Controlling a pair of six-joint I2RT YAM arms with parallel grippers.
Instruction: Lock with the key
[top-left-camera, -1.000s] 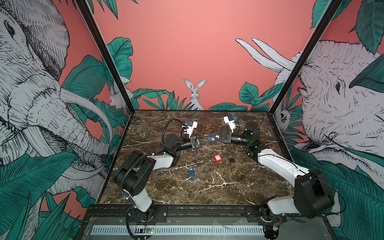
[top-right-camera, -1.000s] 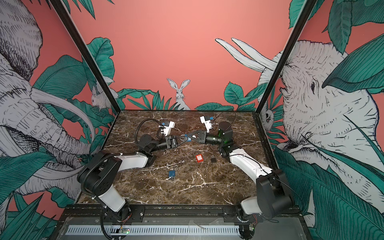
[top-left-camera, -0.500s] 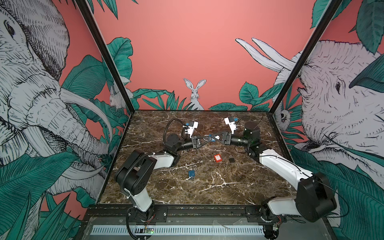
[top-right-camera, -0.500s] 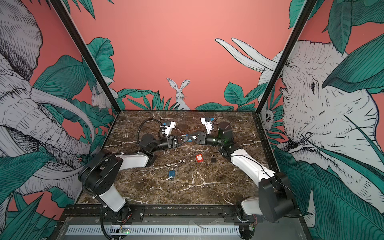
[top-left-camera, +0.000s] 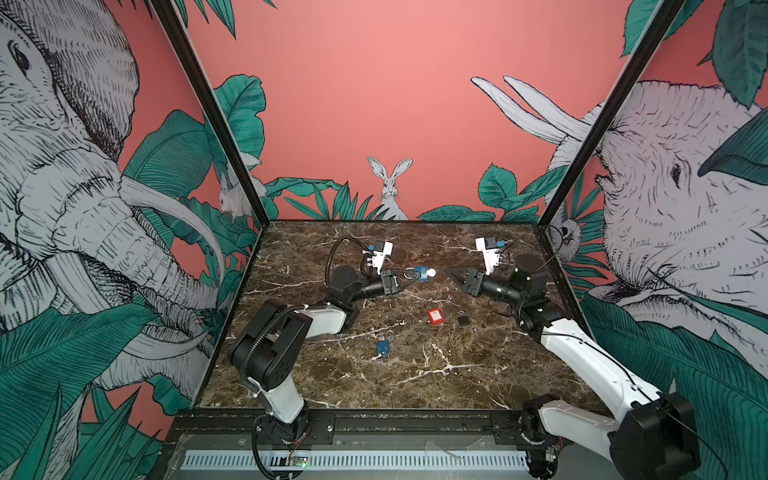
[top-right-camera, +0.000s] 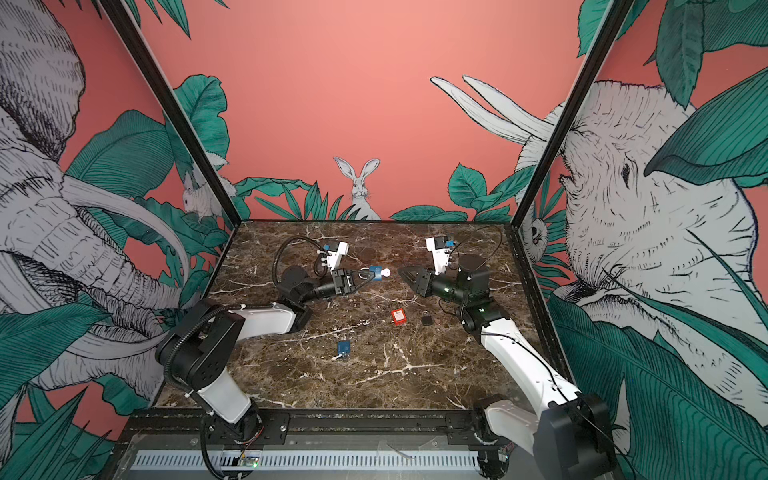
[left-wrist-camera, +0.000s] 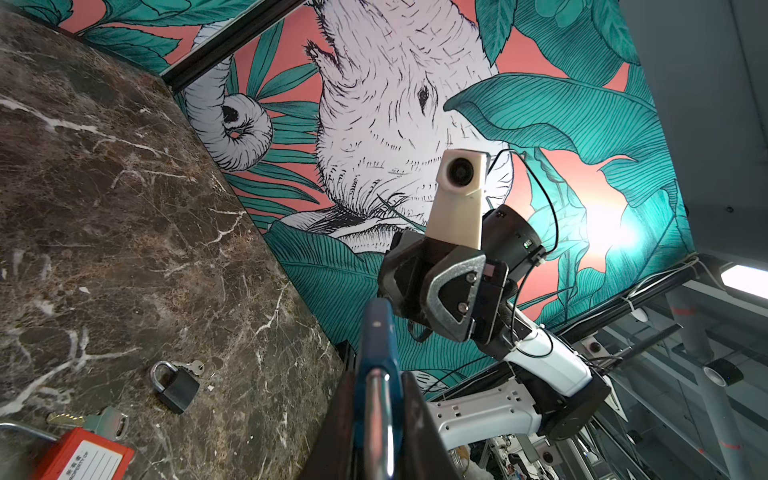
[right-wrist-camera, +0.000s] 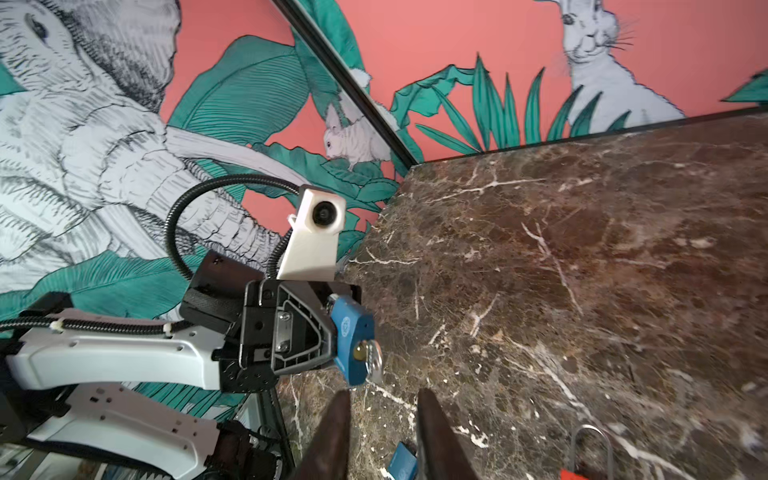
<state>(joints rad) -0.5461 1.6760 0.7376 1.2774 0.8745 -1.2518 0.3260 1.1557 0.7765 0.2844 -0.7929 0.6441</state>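
Observation:
A blue padlock (top-left-camera: 421, 273) (top-right-camera: 376, 272) hangs above the marble table in both top views. My left gripper (top-left-camera: 409, 276) (left-wrist-camera: 380, 399) is shut on its steel shackle. The key (top-left-camera: 432, 273) (right-wrist-camera: 374, 357), with a pale round head, sticks out of the lock's far end toward my right arm. My right gripper (top-left-camera: 449, 272) (right-wrist-camera: 382, 399) stands open a short way to the right of the key. It touches neither key nor lock, and nothing is between its fingers. In the right wrist view the padlock (right-wrist-camera: 351, 332) faces me keyhole-first.
On the table (top-left-camera: 415, 374) between the arms lie a red padlock (top-left-camera: 435, 316), a small black padlock (top-left-camera: 463, 320) with keys beside it (left-wrist-camera: 195, 368), and another blue padlock (top-left-camera: 383, 347) nearer the front. Walls close in the left, back and right sides.
My right gripper was at the key a second ago. It has opened, let go and drawn back to the right. The left gripper and padlock have stayed put.

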